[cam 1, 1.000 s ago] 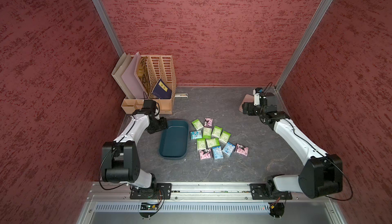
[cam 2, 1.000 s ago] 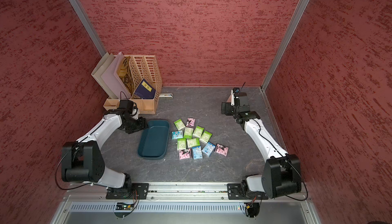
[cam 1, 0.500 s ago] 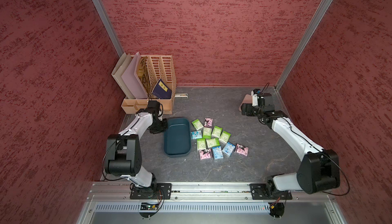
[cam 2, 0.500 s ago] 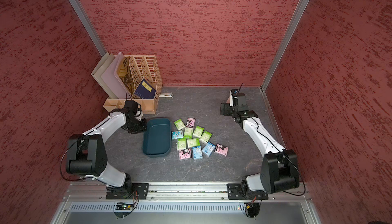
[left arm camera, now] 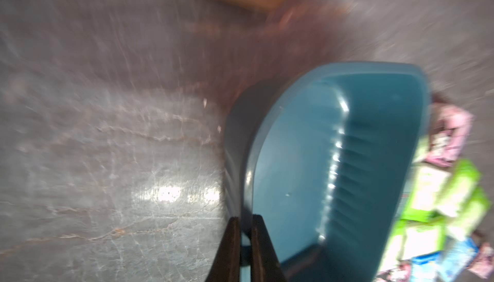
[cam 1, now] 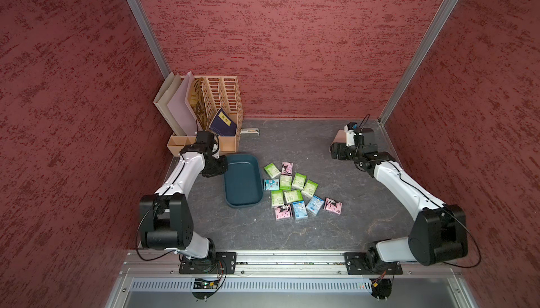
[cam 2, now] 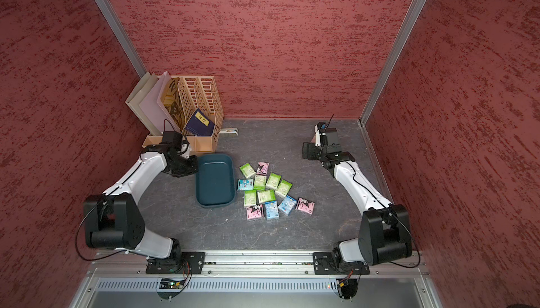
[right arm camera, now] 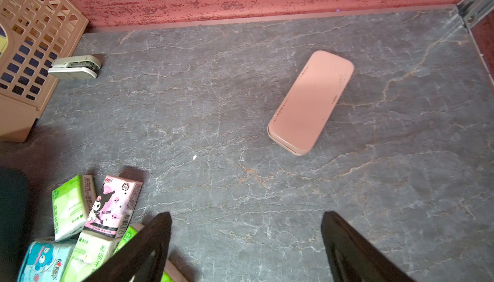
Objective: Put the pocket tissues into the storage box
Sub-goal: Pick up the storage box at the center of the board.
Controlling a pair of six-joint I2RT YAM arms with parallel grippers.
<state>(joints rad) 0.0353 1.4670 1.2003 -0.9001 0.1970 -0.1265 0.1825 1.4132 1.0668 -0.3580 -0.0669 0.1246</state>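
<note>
The storage box (cam 1: pixel 242 181) (cam 2: pixel 215 182) is a dark teal shallow tub with nothing inside, lying left of the pocket tissues. My left gripper (cam 1: pixel 223 165) (cam 2: pixel 196 167) (left arm camera: pixel 245 217) is shut on the box's rim at its far left corner, one finger inside the wall and one outside. The pocket tissues (cam 1: pixel 292 189) (cam 2: pixel 266 189) (right arm camera: pixel 107 208) (left arm camera: pixel 449 192) lie in a loose cluster of several green, pink and light blue packets right of the box. My right gripper (cam 1: pixel 336 154) (cam 2: pixel 306 153) (right arm camera: pixel 246 216) hangs open over bare floor, beyond the cluster's far right.
A beige file organizer (cam 1: pixel 225 99) (cam 2: pixel 201 99) (right arm camera: pixel 26 40) stands in the far left corner, close behind the box. A stapler (cam 1: pixel 250 130) (right arm camera: pixel 76 66) lies beside it. A plain pink case (right arm camera: pixel 311 101) lies at the far right, mostly hidden by the right wrist in both top views.
My left gripper has shut on the box's rim after pushing the box a little to the right, turning it closer to the tissues. The right arm has barely moved.
</note>
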